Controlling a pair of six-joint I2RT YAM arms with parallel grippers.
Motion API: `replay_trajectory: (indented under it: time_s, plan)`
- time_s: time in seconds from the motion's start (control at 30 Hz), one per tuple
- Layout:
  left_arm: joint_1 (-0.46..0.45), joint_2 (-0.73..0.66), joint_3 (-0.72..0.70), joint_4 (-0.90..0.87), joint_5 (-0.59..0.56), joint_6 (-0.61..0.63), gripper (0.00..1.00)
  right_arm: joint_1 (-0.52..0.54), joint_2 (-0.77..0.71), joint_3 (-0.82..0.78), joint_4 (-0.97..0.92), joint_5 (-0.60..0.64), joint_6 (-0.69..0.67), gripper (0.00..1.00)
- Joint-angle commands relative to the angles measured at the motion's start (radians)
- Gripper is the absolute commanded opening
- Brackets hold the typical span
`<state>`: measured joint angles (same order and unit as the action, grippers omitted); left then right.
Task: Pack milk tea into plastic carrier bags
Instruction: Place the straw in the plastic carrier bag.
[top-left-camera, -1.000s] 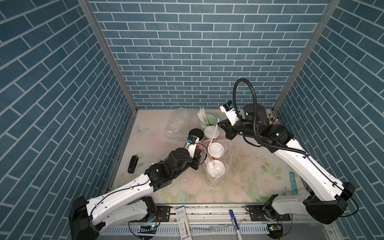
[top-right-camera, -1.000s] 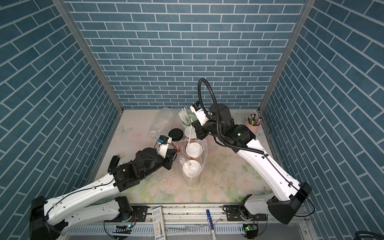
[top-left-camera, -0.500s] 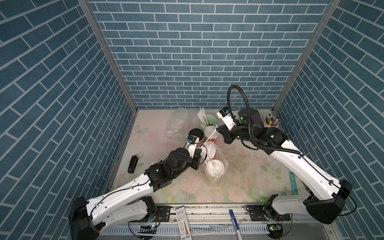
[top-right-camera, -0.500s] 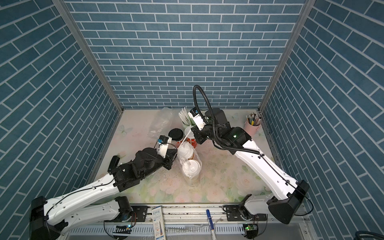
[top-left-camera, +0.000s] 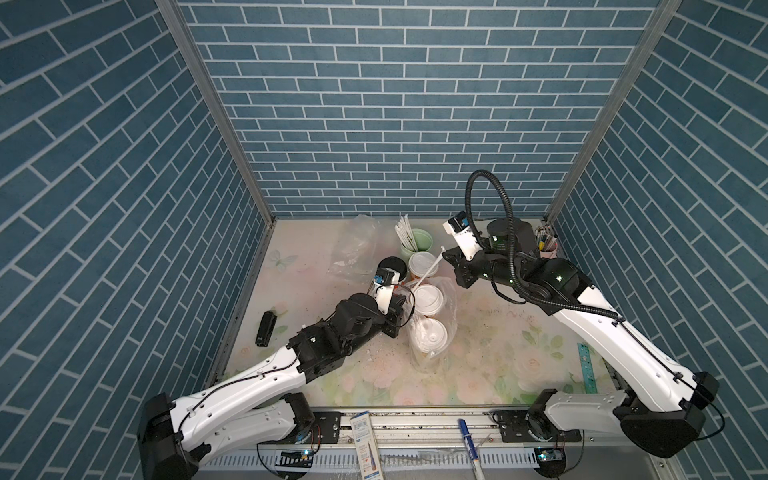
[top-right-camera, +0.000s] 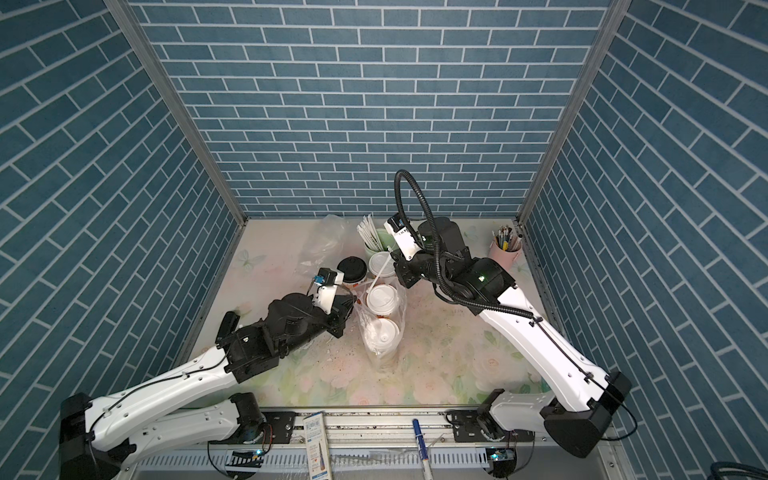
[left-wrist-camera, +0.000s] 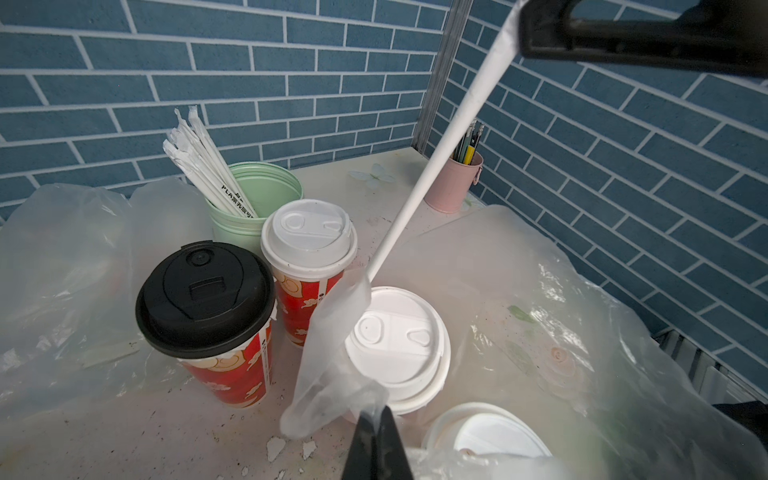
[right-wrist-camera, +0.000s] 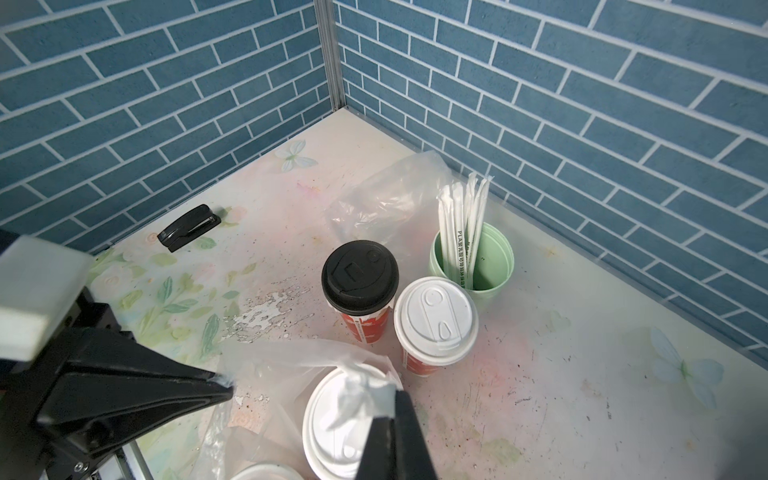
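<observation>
Change noted: over the last second my right arm leaned in from the back toward the bag. The bag mouth, wide and round a second earlier, had drawn in closer round the cups.

My right gripper (left-wrist-camera: 524, 31) was clamped on the upper end of a wrapped straw (left-wrist-camera: 436, 166). The straw's lower end had reached the mouth of the loaded bag (left-wrist-camera: 540, 291), beside the lid of the rear bagged cup (left-wrist-camera: 395, 340). My left gripper (left-wrist-camera: 377, 419) was closed on a strip of that bag's rim, holding it up.

Reading: with the front bagged cup (left-wrist-camera: 494, 436) also inside, this bag lacked only the straw. I put the job at about half done.

Outside the bag: the black-lidded red cup (left-wrist-camera: 203, 291) and white-lidded red cup (left-wrist-camera: 309, 237) stood upright just beside each other, near the bag mouth. The mint straw cup (left-wrist-camera: 266, 191) stood right behind them. The spare bag (right-wrist-camera: 386, 199) lay crumpled behind the black lid.

Room: in both top views the straw shaft crossed above the white-lidded red cup, so there was little margin on that side. The table (top-left-camera: 498, 332) was bare on my right of the bag and toward the front. The pink pen cup (left-wrist-camera: 455, 183) and stapler (right-wrist-camera: 189, 226) were well apart from the work.
</observation>
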<state>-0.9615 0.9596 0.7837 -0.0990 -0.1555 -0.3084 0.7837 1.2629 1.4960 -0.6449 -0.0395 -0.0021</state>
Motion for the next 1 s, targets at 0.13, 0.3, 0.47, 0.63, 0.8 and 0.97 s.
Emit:
replay_trajectory:
  time_s: [0.13, 0.3, 0.47, 0.63, 0.8, 0.97]
  plan:
    - [-0.003, 0.01, 0.028, 0.023, 0.02, 0.012, 0.0, 0.013, -0.046, 0.005, 0.055, 0.078, -0.055, 0.0]
    - [-0.003, 0.015, 0.027, 0.021, 0.024, 0.01, 0.0, 0.018, -0.047, -0.011, 0.098, 0.114, -0.072, 0.0]
    - [-0.003, 0.014, 0.026, 0.021, 0.021, 0.009, 0.0, 0.022, -0.028, -0.015, 0.102, 0.106, -0.079, 0.0]
    - [-0.003, 0.012, 0.022, 0.02, 0.017, 0.006, 0.0, 0.027, -0.013, -0.008, 0.067, 0.078, -0.075, 0.0]
    - [-0.003, 0.01, 0.02, 0.023, 0.008, 0.006, 0.0, 0.035, -0.009, -0.01, 0.037, 0.067, -0.067, 0.0]
    - [-0.003, 0.016, 0.023, 0.01, -0.011, -0.005, 0.0, 0.043, -0.024, -0.006, 0.024, 0.081, -0.068, 0.0]
